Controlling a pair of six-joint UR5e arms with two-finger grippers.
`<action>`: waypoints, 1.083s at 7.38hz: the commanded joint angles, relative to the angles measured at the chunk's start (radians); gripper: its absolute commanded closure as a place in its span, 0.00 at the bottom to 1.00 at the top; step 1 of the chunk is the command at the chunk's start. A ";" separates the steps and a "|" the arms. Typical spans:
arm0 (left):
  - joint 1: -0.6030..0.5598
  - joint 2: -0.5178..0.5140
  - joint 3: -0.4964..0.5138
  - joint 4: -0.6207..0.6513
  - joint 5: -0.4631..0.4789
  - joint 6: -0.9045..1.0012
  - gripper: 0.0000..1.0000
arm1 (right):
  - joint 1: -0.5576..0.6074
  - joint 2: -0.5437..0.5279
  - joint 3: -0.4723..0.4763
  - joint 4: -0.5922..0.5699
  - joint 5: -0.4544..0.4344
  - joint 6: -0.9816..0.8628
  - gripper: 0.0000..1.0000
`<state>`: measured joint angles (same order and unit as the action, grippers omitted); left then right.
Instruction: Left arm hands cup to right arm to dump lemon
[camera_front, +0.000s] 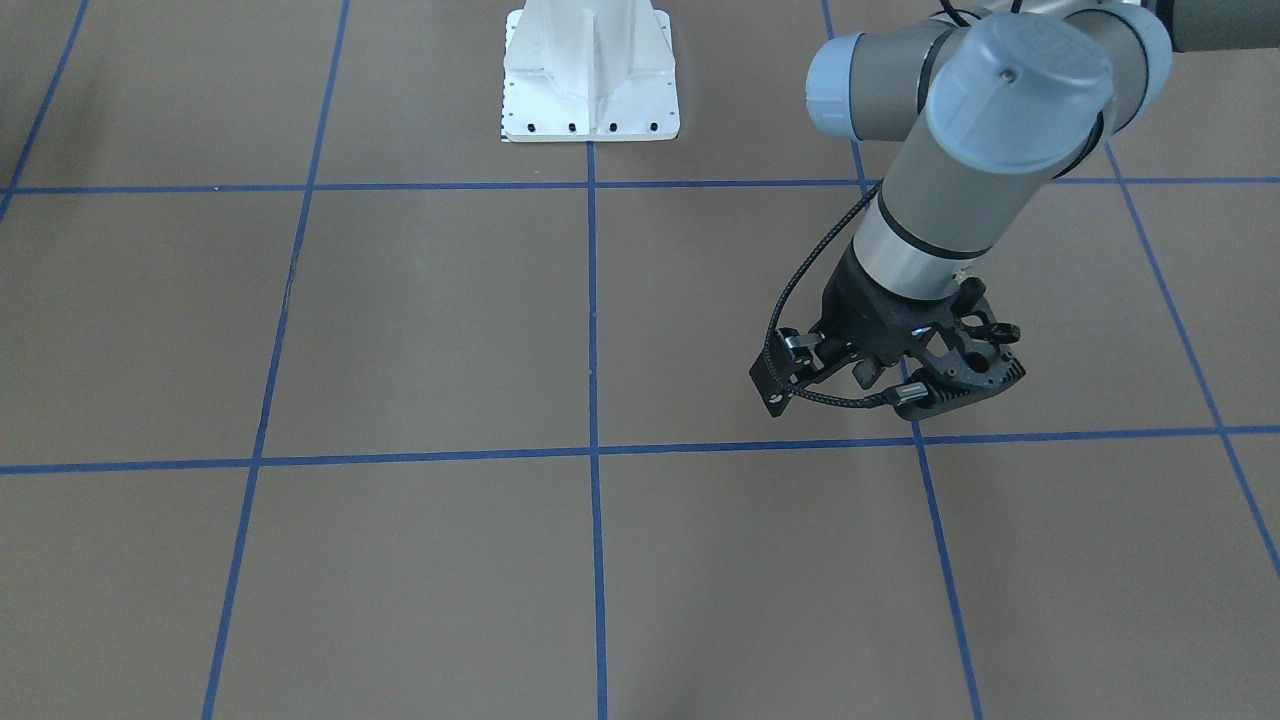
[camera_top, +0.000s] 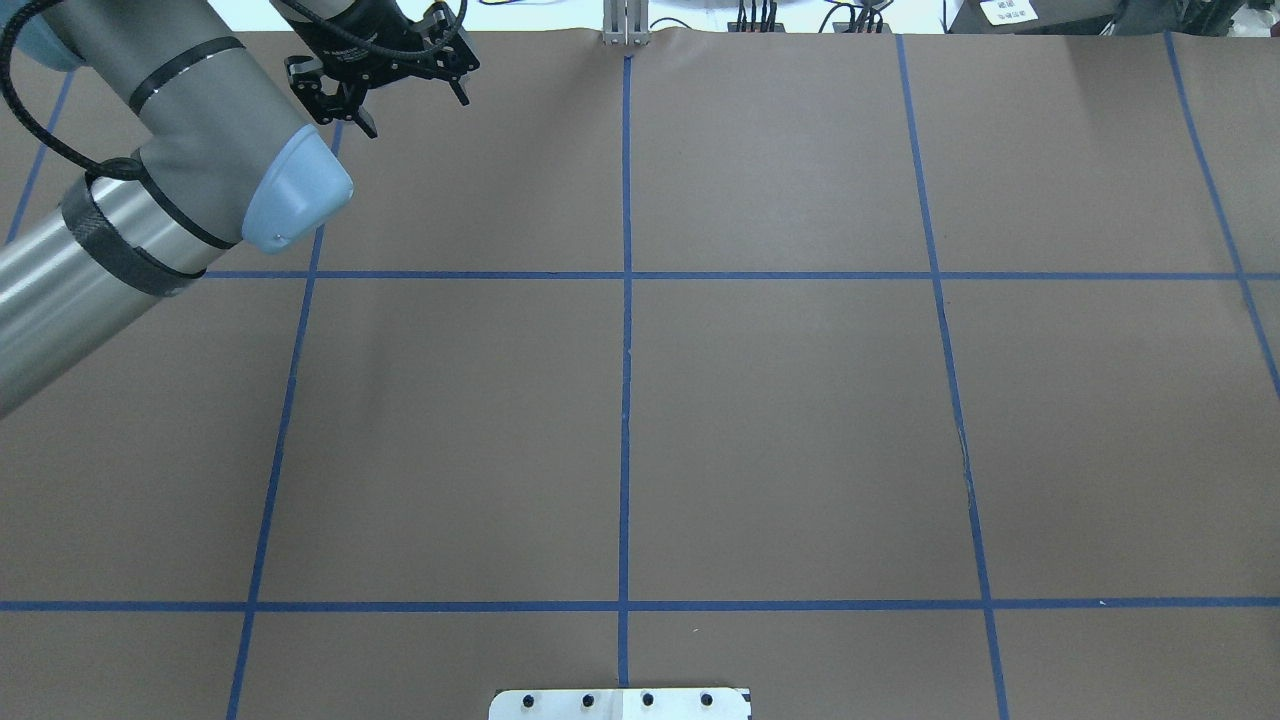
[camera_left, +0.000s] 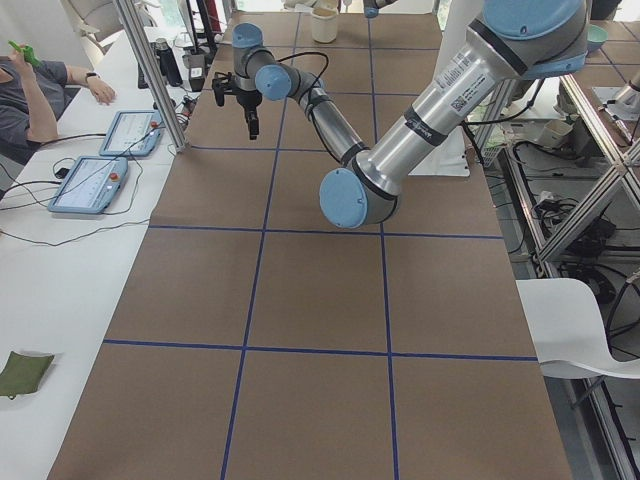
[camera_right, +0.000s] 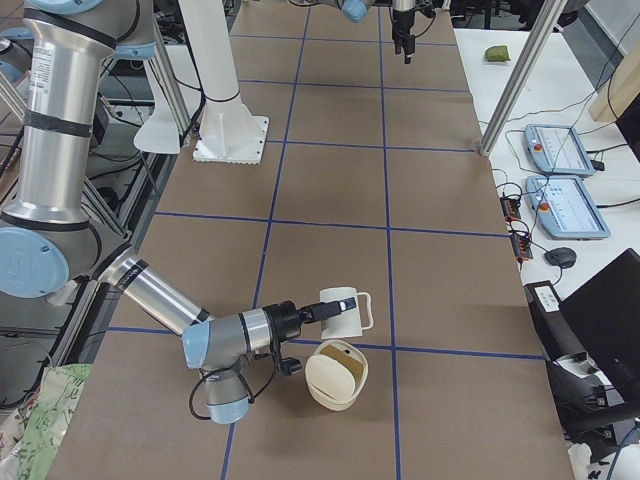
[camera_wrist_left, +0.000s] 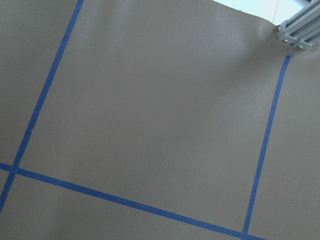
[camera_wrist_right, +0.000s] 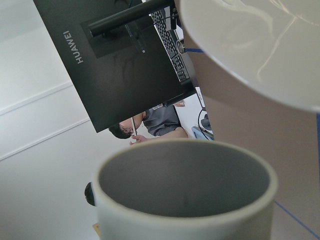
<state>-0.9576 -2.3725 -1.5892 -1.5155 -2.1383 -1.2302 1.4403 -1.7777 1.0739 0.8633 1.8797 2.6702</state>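
Off-white cup (camera_right: 343, 312) ahead of the right fingers (camera_right: 312, 313), long axis crosswise to them, handle on its far side, grey mouth toward a cream bowl (camera_right: 335, 385) beside it, grip cannot be told, left fingers (camera_top: 345, 100) wide and empty over the bench (camera_top: 780, 420)

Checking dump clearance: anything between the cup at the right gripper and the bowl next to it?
Nothing visible. In the right side view the cup is tipped on its side at the right gripper, with the bowl right beside it on the table. They sit so close I cannot tell whether they touch.
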 joint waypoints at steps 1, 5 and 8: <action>0.000 -0.001 -0.002 0.000 0.000 0.000 0.00 | -0.003 0.011 0.003 0.000 0.074 -0.274 0.93; 0.003 -0.002 0.000 -0.002 0.000 0.000 0.00 | -0.003 0.009 0.037 -0.032 0.199 -0.785 0.91; 0.007 0.001 -0.002 -0.005 0.000 0.000 0.00 | -0.001 0.001 0.237 -0.336 0.231 -1.097 0.90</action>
<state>-0.9525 -2.3729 -1.5894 -1.5185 -2.1384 -1.2303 1.4386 -1.7765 1.2236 0.6602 2.1039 1.6971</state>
